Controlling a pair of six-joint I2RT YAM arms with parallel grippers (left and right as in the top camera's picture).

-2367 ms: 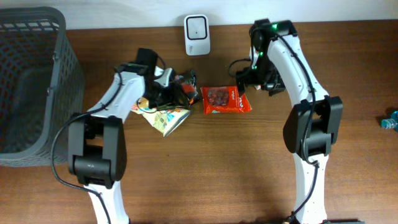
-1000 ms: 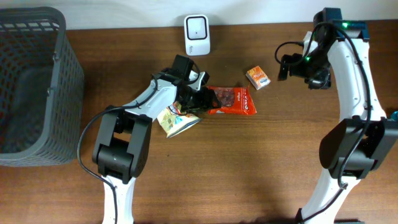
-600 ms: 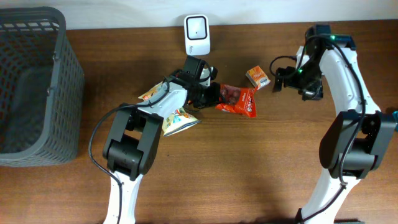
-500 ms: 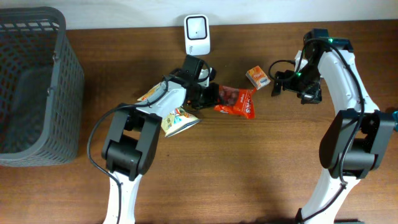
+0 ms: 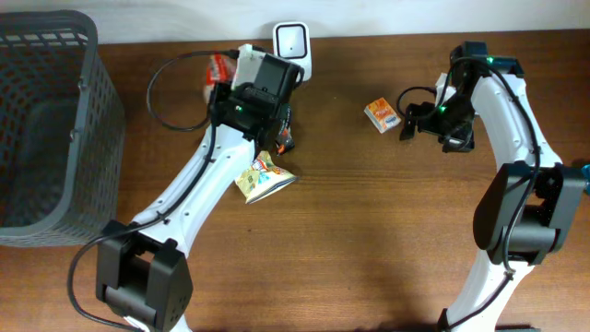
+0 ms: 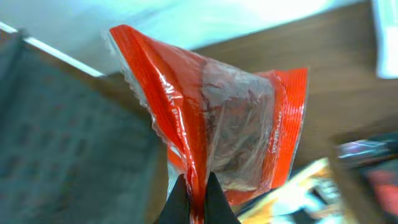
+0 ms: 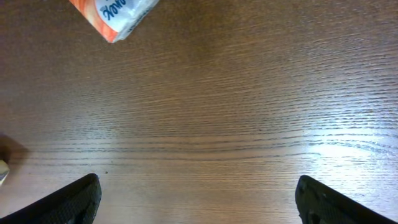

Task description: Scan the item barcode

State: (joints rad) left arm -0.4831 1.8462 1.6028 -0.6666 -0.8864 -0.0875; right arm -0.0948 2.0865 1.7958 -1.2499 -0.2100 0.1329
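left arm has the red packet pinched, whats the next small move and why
Probably swing the red packet across until it sits in front of the white scanner, turning a flat side toward its window. The left gripper is shut on the packet's edge and holds it off the table beside the scanner, not in front of it, so nothing can be read there.

Grey mesh basket (image 5: 46,120), nine o'clock on wooden counter (image 5: 369,240). Yellow snack pouch (image 5: 263,180), near centre. Small orange box (image 5: 381,114), two o'clock. Teal object (image 5: 581,178), three o'clock edge.
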